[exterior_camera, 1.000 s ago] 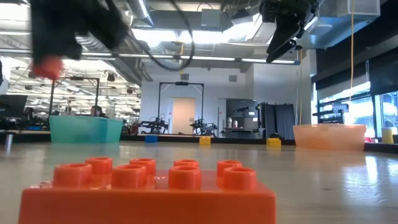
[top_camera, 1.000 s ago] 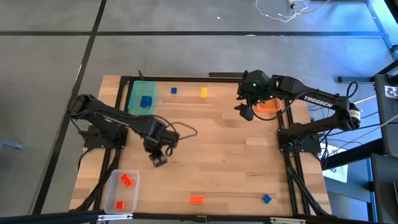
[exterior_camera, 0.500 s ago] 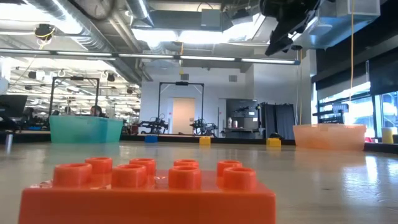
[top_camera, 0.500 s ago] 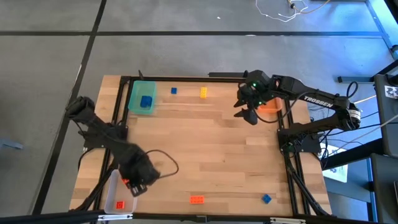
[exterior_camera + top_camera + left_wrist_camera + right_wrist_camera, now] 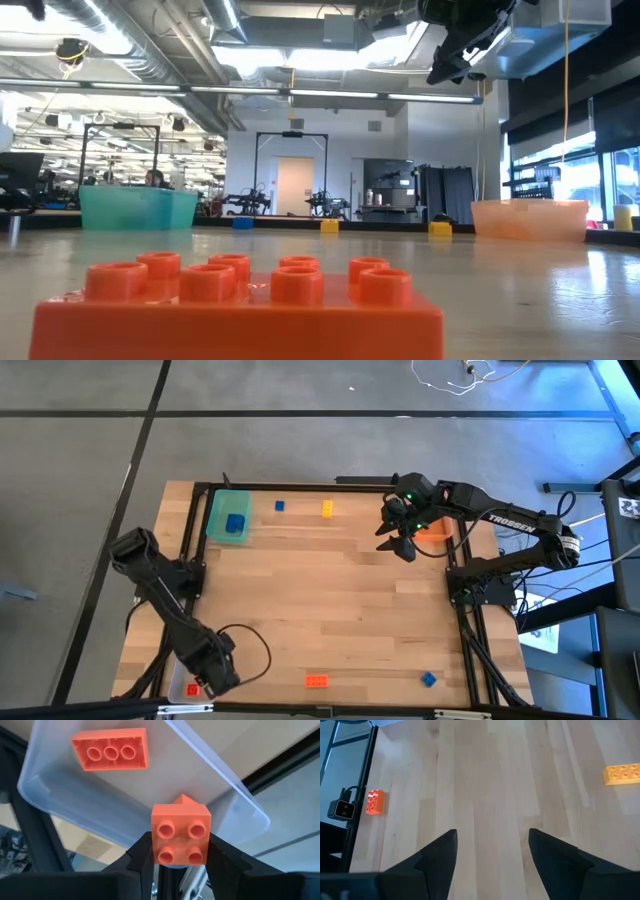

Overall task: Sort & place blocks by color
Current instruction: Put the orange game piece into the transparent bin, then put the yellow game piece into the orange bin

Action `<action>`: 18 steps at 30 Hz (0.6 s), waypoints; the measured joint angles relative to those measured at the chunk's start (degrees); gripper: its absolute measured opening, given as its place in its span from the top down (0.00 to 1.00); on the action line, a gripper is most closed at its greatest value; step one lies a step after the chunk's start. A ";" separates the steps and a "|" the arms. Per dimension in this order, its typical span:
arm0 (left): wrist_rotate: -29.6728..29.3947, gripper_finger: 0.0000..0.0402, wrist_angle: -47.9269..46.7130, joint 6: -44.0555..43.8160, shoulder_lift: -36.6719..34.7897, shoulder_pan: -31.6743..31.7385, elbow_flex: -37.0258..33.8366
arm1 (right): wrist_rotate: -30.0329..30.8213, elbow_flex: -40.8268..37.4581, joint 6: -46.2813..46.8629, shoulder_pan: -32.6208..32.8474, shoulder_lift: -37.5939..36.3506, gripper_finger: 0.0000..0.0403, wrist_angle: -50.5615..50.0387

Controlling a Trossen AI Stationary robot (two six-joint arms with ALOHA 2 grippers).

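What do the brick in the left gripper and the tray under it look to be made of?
The brick held in the left gripper looks like smooth moulded plastic, red-orange, with crisp round studs and a slight sheen. The tray looks like thin translucent plastic: the surface beneath shows through it, and its rim is rounded.

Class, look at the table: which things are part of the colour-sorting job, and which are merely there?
Part of the job:
red block in left end effector
red block in clear tray
red block
blue blocks
yellow block
green tray
orange tray
right end effector, open

Merely there:
cable
table frame
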 joint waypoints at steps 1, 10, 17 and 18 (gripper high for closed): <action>-0.04 0.68 0.36 -0.04 0.25 -0.29 -0.30 | 0.00 0.00 0.04 0.00 0.00 0.39 0.00; -0.76 0.58 0.57 -0.32 0.46 -1.02 -3.33 | 0.04 0.00 0.07 0.00 0.00 0.39 0.00; -2.15 0.50 0.55 -0.30 0.46 -0.81 -4.28 | 0.04 0.00 0.00 0.00 0.00 0.39 0.00; -2.36 0.50 0.61 -0.15 0.46 -0.77 -4.28 | 0.04 0.00 0.00 0.00 0.00 0.39 0.00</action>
